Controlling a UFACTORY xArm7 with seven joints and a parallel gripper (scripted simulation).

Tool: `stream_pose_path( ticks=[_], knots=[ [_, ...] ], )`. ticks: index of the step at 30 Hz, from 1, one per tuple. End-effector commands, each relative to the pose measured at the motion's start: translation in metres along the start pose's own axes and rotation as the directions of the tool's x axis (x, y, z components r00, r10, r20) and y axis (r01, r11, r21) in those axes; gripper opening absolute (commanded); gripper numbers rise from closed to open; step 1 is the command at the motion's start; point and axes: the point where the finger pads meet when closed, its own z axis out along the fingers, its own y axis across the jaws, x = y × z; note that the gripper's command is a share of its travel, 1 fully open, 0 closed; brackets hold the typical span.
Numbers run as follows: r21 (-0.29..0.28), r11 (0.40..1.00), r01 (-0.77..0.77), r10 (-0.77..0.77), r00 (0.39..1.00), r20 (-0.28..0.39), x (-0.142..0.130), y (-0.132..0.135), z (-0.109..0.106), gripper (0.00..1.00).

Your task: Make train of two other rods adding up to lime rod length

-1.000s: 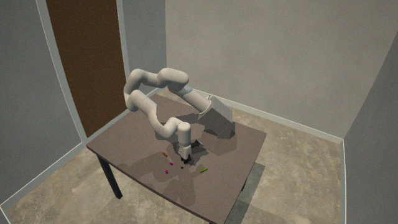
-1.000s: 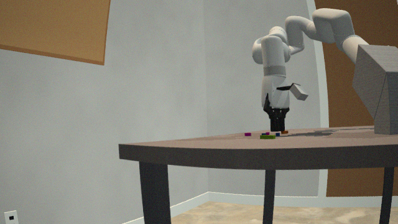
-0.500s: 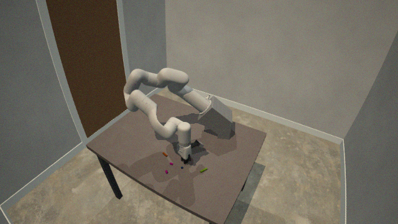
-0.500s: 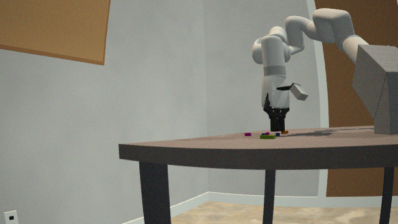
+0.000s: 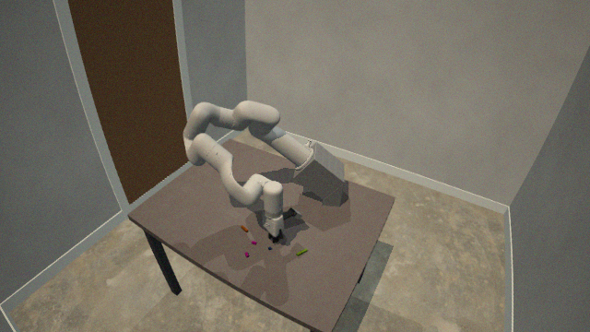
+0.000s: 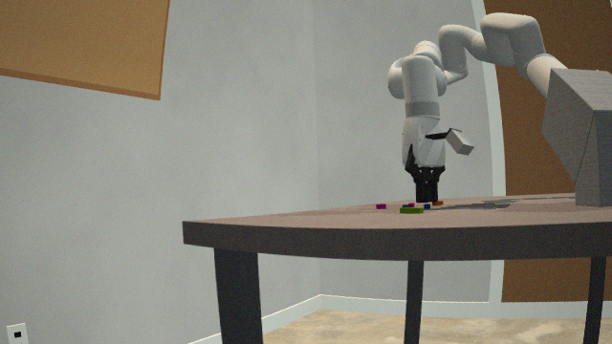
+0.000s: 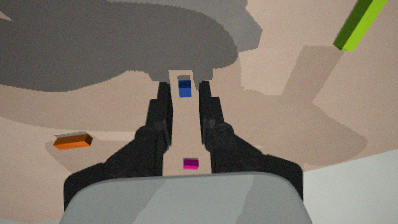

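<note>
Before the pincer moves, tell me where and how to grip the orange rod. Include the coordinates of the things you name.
I'd come from straight above, fingers on its long sides at mid-length: the orange rod [image 5: 244, 228] [image 6: 438, 204] [image 7: 73, 142] lies flat and is narrow across. It points roughly along the pincer's [image 5: 275, 239] [image 6: 426, 201] [image 7: 184, 85] closing direction, so turn about a quarter first.

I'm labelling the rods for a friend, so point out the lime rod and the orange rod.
Lime rod [image 5: 301, 252] [image 6: 411, 210] [image 7: 362, 29]: top, exterior and wrist views; on its long body.
Orange rod [image 5: 244, 229] [image 6: 438, 203] [image 7: 73, 143]: top, exterior and wrist views; on its long body.
</note>
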Motion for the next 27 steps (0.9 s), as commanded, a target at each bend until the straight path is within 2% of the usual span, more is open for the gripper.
stream_pose_path(
  ticks=[1, 27],
  knots=[
    [-0.003, 1.000, 0.001, -0.001, 1.000, 0.001, 0.000, 0.001, 0.000, 0.24],
    [-0.003, 1.000, 0.001, -0.001, 1.000, 0.001, 0.000, 0.001, 0.011, 0.24]
  ],
)
